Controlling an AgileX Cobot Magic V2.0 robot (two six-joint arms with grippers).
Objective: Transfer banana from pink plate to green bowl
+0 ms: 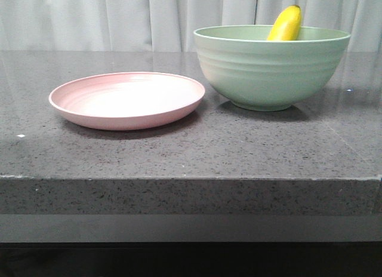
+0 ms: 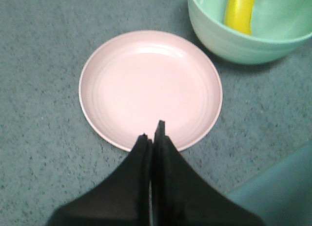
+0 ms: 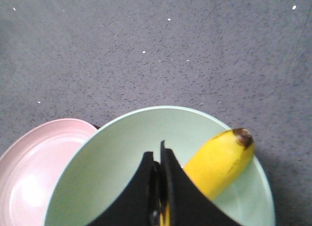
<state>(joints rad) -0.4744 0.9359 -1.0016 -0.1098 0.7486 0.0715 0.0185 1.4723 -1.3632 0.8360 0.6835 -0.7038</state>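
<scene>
The yellow banana (image 1: 286, 24) leans inside the green bowl (image 1: 271, 71), its tip above the far rim. It also shows in the left wrist view (image 2: 240, 10) and the right wrist view (image 3: 219, 162). The pink plate (image 1: 128, 99) lies empty to the left of the bowl. My left gripper (image 2: 151, 134) is shut and empty, held above the plate's (image 2: 146, 84) near rim. My right gripper (image 3: 157, 154) is shut and empty above the bowl (image 3: 112, 162), beside the banana. Neither gripper shows in the front view.
Both dishes stand on a dark speckled stone counter (image 1: 179, 151) with a thick front edge. A white curtain (image 1: 119, 17) hangs behind. The plate's rim nearly touches the bowl.
</scene>
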